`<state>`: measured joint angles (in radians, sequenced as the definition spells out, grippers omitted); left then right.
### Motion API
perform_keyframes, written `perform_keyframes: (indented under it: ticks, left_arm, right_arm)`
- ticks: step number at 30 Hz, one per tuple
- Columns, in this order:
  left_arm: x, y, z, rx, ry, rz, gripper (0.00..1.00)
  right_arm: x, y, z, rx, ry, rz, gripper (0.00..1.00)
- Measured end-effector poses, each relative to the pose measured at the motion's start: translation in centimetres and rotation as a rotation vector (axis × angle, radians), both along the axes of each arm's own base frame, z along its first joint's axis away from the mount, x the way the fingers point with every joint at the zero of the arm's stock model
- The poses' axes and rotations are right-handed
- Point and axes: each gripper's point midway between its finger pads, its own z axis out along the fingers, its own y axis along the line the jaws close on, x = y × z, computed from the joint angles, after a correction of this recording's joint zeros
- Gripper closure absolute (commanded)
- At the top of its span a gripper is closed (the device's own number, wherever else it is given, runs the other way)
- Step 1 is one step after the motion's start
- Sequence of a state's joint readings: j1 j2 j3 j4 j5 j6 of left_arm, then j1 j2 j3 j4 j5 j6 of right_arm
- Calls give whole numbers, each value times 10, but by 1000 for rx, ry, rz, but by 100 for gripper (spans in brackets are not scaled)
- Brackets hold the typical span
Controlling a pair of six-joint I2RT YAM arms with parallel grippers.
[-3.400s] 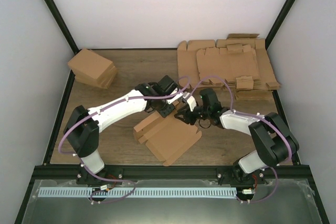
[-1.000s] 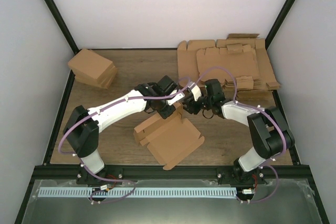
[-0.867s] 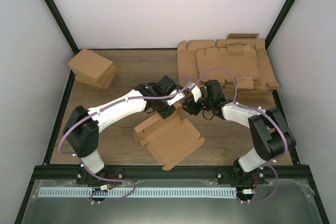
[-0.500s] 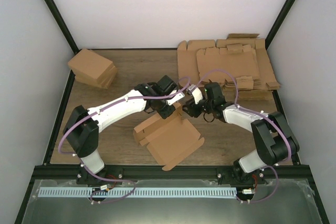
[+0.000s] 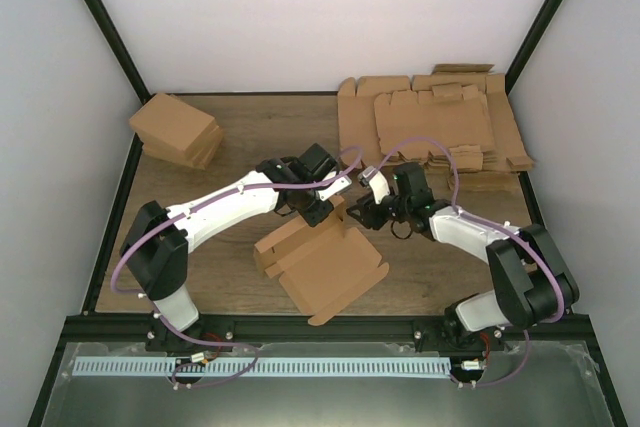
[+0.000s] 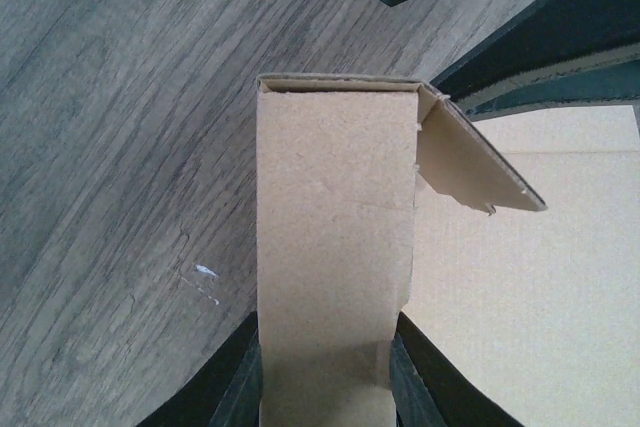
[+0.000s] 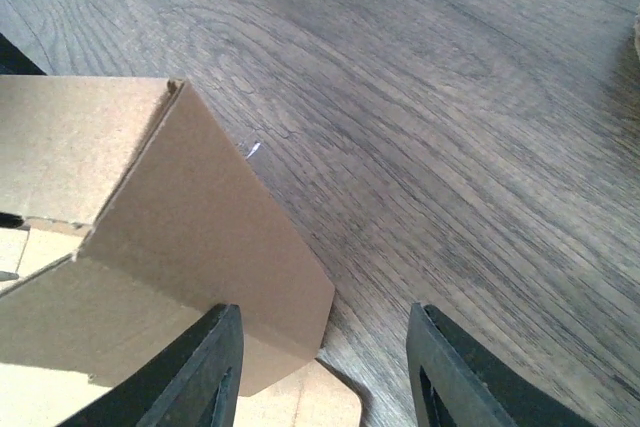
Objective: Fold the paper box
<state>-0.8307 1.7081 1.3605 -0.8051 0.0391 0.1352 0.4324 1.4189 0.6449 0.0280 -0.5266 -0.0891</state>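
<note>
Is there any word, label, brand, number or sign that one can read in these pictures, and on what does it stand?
None: no text can be read in any view. The plain brown cardboard die-cut box piece, the pile of flat brown cardboard sheets, the stack of compact brown cartons and the wooden table carry no print.

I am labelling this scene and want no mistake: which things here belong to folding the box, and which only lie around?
In the job:
the paper box
the left pincer, closed on one folded panel of it
the right pincer, open at a flap

Lying about:
the stack of flat cardboard sheets
the pile of folded cartons
</note>
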Motion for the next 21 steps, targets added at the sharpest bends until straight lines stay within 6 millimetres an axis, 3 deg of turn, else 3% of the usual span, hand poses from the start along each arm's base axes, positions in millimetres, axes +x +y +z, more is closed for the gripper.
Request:
perform_keyframes:
  ticks: [6, 11, 19, 21]
  left_arm:
    - [0, 2, -1, 7, 1, 5, 74]
    - [1, 1, 0, 0, 3, 4, 74]
    - [-1, 0, 0, -9, 11, -1, 74]
    - [-1, 0, 0, -9, 11, -1, 74]
  right_arm:
    - [-5, 6, -1, -3, 0, 20, 50]
    - [-28, 25, 0, 23, 21, 117, 49]
    - [-28, 26, 0, 21, 15, 122, 49]
    - [-28, 26, 0, 21, 13, 127, 42]
